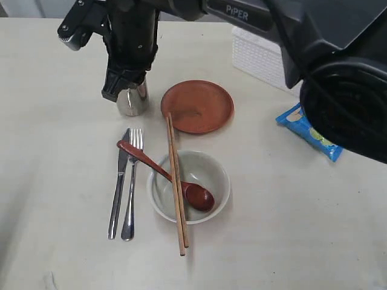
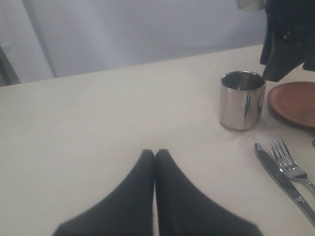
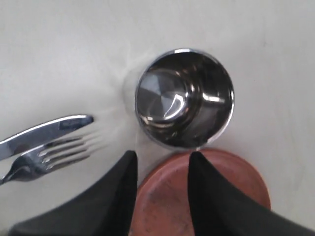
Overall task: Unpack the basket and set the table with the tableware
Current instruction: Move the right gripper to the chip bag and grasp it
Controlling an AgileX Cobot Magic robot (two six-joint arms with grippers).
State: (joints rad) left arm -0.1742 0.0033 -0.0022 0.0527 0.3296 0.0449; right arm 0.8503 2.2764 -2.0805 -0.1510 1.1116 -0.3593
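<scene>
The shiny steel cup [image 1: 133, 101] [image 2: 241, 101] [image 3: 184, 98] stands upright on the cream table [image 1: 54, 121], left of the brown plate [image 1: 198, 107] [image 3: 162, 196]. My right gripper [image 1: 124, 87] [image 3: 162, 158] hovers just above the cup, open, holding nothing. The knife [image 1: 118, 187] and fork [image 1: 130, 193] lie side by side. The off-white bowl [image 1: 221, 172] holds the red-brown spoon [image 1: 198, 196], with the chopsticks [image 1: 176, 199] laid across it. My left gripper [image 2: 155, 153] is shut and empty over bare table. The white basket [image 1: 260, 57] sits at the back.
A blue snack packet [image 1: 308, 133] lies on the table at the right, near the basket. The right arm's dark body [image 1: 338, 72] crosses the upper right of the exterior view and hides part of the basket.
</scene>
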